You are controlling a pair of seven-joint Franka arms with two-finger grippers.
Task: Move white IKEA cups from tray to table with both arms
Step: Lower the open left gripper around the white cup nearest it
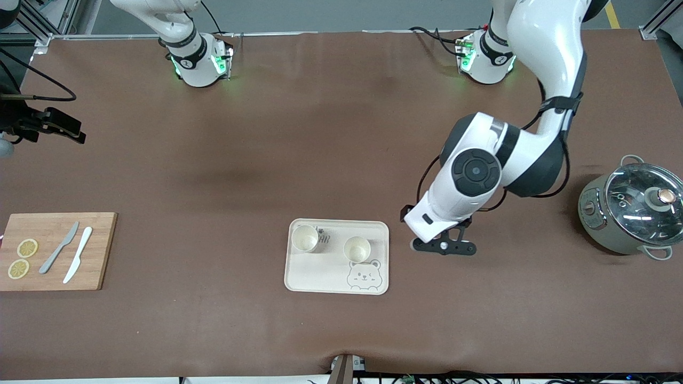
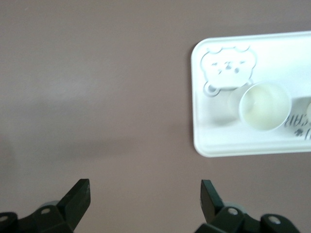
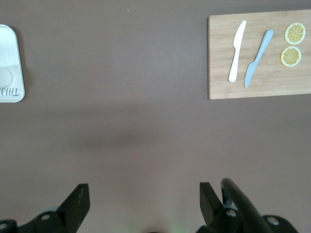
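The left tool [image 2: 145, 201] hangs over bare desk [image 1: 341, 160] just beside the tray [image 1: 373, 228], its jaws wide apart and holding nothing. Closest to it, on the tray, stands one white cup [image 1: 357, 248]; the second cup [image 1: 305, 238] stands on the tray further toward the right arm's end. The right tool [image 3: 144, 203], also fully open and empty, waits over the desk, well apart from the tray. I think the left tool should first move above the closest cup, then go down straight with its fingers around the rim, so the cup does not tip.
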